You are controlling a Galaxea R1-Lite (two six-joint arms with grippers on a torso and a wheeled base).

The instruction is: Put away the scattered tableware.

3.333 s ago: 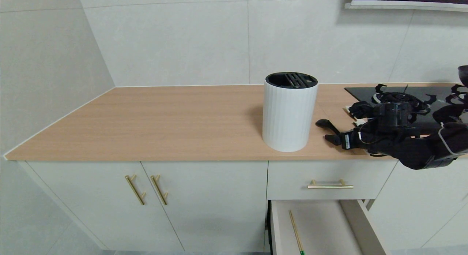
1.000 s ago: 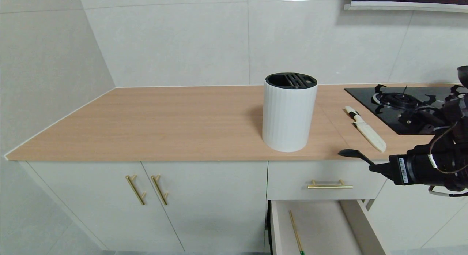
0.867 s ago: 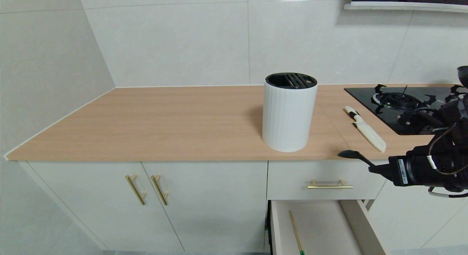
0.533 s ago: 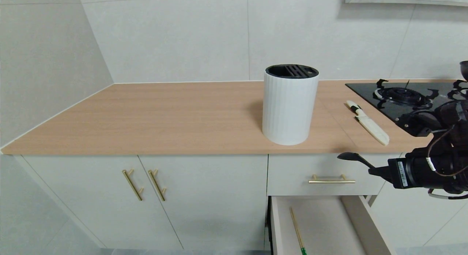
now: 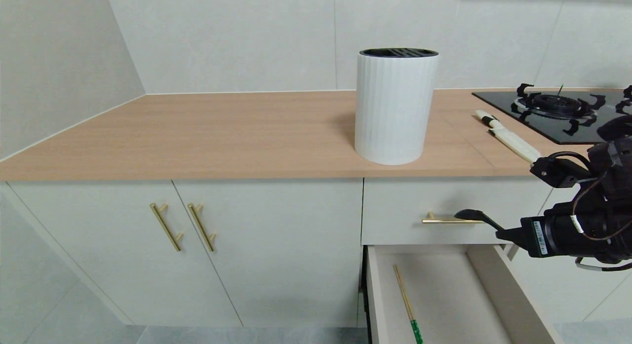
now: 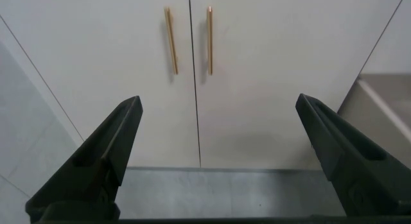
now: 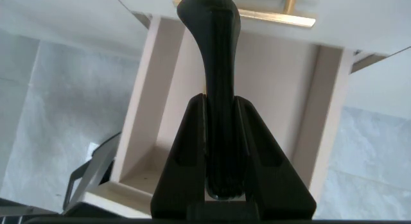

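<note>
Black spoon held over the open drawer

Right gripper [image 5: 508, 232] is clamped on the black spoon [image 5: 471, 215], which sits above the open drawer [image 5: 493, 280]; chopsticks [image 5: 406, 304] lie inside it; a knife [image 5: 506, 136] rests on the desk [image 5: 222, 132] beside the white holder [image 5: 395, 107]; left gripper [image 6: 218, 105] is spread wide, facing the cabinet doors [image 6: 257, 76].

Holder [image 5: 396, 109]: white, vertically ribbed, black top. Countertop [image 5: 222, 132]: light wood-grain. Knife [image 5: 508, 136], 3 o'clock of holder: cream, black band. Utensil [image 5: 469, 215]: black. Chopstick [image 5: 407, 304]: tan, green tip.
</note>
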